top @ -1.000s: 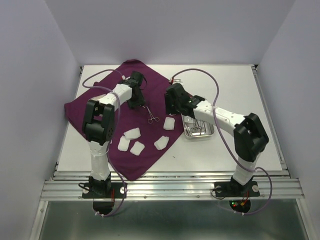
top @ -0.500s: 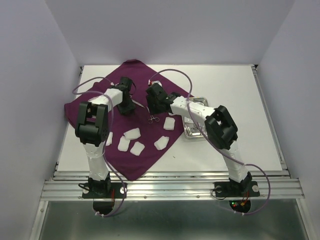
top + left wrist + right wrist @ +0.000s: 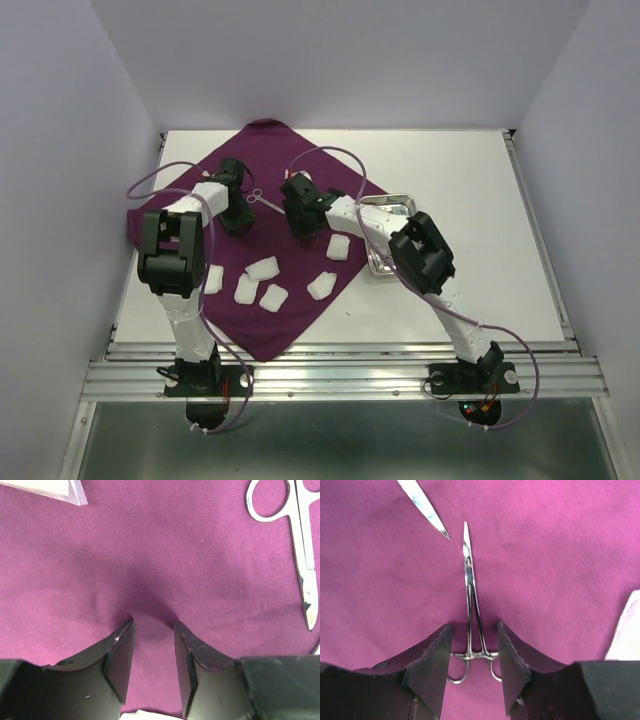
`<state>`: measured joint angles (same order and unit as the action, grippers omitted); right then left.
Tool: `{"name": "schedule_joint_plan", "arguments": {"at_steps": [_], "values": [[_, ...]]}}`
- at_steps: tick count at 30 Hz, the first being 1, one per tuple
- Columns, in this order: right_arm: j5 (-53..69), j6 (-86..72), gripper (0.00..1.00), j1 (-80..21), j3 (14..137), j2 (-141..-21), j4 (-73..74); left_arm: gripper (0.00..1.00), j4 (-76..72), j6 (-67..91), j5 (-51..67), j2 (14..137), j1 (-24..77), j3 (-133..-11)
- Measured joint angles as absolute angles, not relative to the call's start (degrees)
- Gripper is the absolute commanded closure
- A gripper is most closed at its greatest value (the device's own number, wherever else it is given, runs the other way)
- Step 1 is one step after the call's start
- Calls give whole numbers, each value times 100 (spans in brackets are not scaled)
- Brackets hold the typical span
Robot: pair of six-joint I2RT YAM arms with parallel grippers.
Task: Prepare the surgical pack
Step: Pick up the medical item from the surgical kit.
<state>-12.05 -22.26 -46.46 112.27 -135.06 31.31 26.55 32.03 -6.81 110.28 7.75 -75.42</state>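
The dark purple cloth (image 3: pixel 290 320) lies spread on the table's left half. Several white gauze pads (image 3: pixel 264 267) lie on it. My right gripper (image 3: pixel 303 225) is open and low on the cloth; in its wrist view (image 3: pixel 475 626) the fingers straddle the ring handles of thin metal forceps (image 3: pixel 470 595). My left gripper (image 3: pixel 237 222) is open and empty, its tips (image 3: pixel 153 625) pressed on bare cloth (image 3: pixel 150 555). Scissors (image 3: pixel 262 198) lie between the grippers and show in the left wrist view (image 3: pixel 303 555). The steel tray (image 3: pixel 378 264) sits right of the cloth, partly hidden by my right arm.
A gauze pad (image 3: pixel 340 246) lies just right of my right gripper and shows in its wrist view (image 3: pixel 626 630). The scissors' tip (image 3: pixel 426 509) points toward the forceps' tip. White table (image 3: pixel 480 200) extends to the right, with walls on three sides.
My right arm has swung left from beside the tray onto the cloth and now straddles the forceps. My left gripper has shifted left, uncovering the scissors.
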Motion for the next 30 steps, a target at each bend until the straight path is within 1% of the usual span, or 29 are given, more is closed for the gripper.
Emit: {"name": "schedule_joint_plan", "arguments": {"at_steps": [2,5,7,8,10,11,14,20,24,30], "values": [[-1223,-2213,55,-4661,11332,-13592,3131,52,2657,3190,-646,11026,762,-7542],[-1354,-2189,62,-4705,11500,-13690,3234,52,2674,3168,-602,11004,766,-7542],[-1470,-2176,67,-4748,11640,-13762,3336,52,2698,3151,-580,10984,766,-7542],[-1544,-2158,73,-4775,11738,-13823,3382,52,2707,3146,-572,10973,766,-7542],[-1614,-2161,79,-4816,11845,-13887,3437,52,2755,3133,-545,10932,766,-7542],[-1638,-2163,83,-4836,11883,-13906,3446,52,2777,3131,-534,10897,766,-7542],[-1686,-2185,89,-4864,11909,-13915,3470,52,2803,3122,-517,10796,766,-7542],[-1802,-2222,95,-4882,11909,-13909,3483,52,2810,3089,-493,10674,766,-7542],[-1872,-2226,96,-4884,11804,-13751,3514,52,2810,3087,-469,10674,766,-7542],[-2073,-2235,96,-4884,11552,-13115,3542,52,2810,3085,-451,10674,766,-7542]]}}
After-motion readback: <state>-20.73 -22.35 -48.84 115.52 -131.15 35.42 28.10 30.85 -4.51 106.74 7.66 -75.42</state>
